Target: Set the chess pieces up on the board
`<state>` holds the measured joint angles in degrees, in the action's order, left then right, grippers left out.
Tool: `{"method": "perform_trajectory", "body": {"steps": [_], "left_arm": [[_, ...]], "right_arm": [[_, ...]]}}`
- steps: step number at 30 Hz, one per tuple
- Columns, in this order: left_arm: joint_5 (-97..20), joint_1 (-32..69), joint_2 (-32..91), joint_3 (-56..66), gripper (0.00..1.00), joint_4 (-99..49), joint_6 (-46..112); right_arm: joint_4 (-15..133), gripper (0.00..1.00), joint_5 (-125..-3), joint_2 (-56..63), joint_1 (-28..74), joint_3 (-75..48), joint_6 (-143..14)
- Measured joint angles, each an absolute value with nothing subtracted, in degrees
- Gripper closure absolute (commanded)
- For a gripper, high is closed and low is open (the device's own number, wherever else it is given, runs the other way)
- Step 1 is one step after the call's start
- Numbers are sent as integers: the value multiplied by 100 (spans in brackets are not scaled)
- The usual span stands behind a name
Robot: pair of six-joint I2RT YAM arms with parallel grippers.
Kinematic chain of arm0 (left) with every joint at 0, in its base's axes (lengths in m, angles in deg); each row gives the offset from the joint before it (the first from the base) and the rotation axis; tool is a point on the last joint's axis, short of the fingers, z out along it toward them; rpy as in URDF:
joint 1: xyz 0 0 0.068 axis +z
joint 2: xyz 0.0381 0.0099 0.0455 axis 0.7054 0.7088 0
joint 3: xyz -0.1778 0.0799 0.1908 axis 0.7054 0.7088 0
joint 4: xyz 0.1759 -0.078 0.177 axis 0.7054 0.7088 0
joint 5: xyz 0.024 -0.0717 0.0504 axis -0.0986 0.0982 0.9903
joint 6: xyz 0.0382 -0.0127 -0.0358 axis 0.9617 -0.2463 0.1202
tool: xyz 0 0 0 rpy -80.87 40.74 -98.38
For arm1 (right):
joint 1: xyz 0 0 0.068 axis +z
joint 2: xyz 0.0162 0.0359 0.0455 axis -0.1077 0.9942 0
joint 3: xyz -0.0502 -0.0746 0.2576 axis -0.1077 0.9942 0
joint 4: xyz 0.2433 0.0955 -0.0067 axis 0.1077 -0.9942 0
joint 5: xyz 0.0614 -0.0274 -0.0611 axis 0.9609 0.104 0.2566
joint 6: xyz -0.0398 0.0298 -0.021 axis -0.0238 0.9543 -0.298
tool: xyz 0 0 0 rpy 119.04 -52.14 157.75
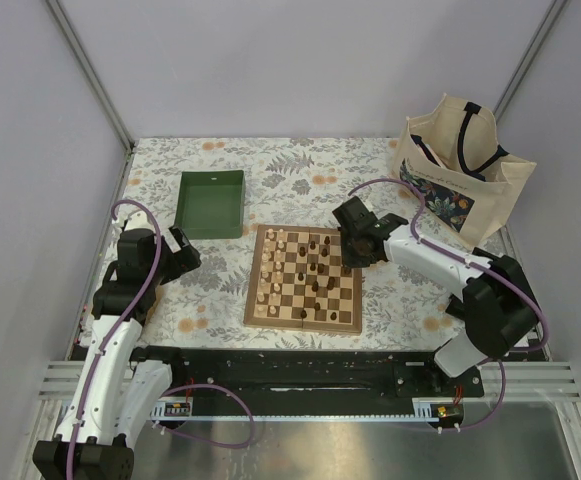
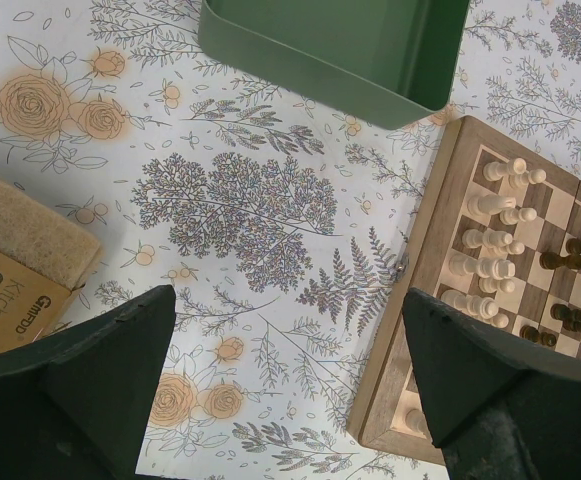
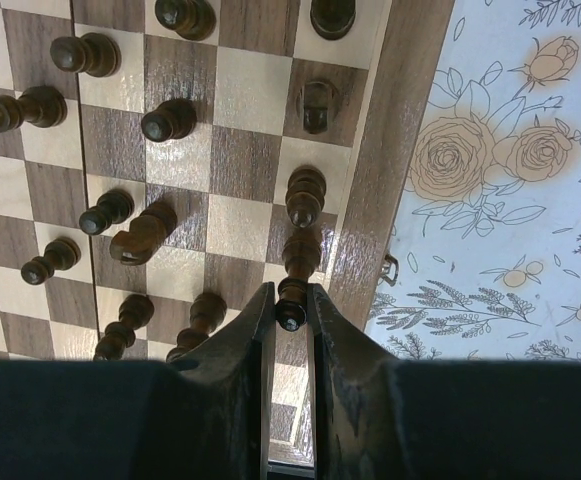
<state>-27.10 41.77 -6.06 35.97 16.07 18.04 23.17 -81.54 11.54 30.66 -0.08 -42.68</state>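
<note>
One floral-printed tabletop (image 1: 410,295) carried everything. One cream tote bag (image 1: 460,170) stood at its far right corner; the print on its side was too small to read. Two arms were in view. One chessboard (image 1: 251,300) lay flat at the middle of the tabletop, and one green tray (image 1: 210,205) sat apart from it, off its far left corner.

In the left wrist view one tan sponge pack (image 2: 15,260) lay at the left edge. Its label showed "Kitchen" and a cut-off "Clea"; the smaller line beside it was not legible.

The left gripper (image 2: 288,300) hung over bare cloth to the left of the board, its fingers spread wide and holding nothing. The right gripper (image 3: 290,300) was over the board's far right corner, clamped on one dark chessman (image 3: 298,262) in the column next to the border.

Thirteen dark chessmen (image 3: 168,118) could be counted in the right wrist view. The cream chessmen (image 2: 490,205) crowded the board's left columns, too close together to count.
</note>
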Motion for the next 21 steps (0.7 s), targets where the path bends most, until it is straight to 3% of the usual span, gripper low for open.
{"method": "perform_trajectory", "body": {"steps": [8, 21], "left_arm": [[-2710, 4177, -606, 3597, 1, 1607, 1804], [-2710, 4177, -606, 3597, 1, 1607, 1804]], "right_arm": [[2409, 87, -8143, 1285, 3048, -6, -4270], [2479, 71, -8019, 1337, 3022, -6, -4360]]}}
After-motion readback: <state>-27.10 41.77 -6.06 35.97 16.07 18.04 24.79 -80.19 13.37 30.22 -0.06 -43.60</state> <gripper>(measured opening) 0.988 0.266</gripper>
